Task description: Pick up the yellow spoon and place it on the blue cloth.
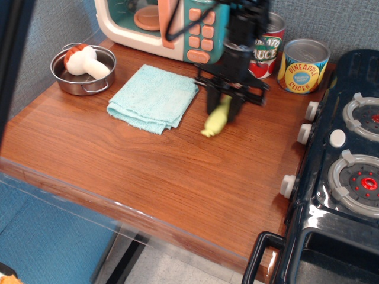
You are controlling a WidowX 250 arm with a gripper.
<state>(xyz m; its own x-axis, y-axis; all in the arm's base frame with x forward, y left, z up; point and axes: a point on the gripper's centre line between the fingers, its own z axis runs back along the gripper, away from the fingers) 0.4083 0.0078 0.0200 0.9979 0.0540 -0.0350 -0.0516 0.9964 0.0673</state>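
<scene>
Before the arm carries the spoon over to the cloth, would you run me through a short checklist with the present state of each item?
1. Gripper shut on the yellow spoon: ok, fingers flank the handle.
2. Spoon lifted off the table: cannot tell, image blurred.
3. Spoon's upper end secure: cannot tell, hidden by the gripper.
4. Blue cloth bare on top: ok.
5. Path leftward to the cloth unobstructed: ok.

A single camera looks down at a slant from the front of the wooden table (pixel 177 171), fairly near, facing the toy microwave (pixel 160 26) against the back wall; the toy stove (pixel 340 171) is cut off at right, and a blurred dark band, part of the robot's arm, crosses the upper left corner.
</scene>
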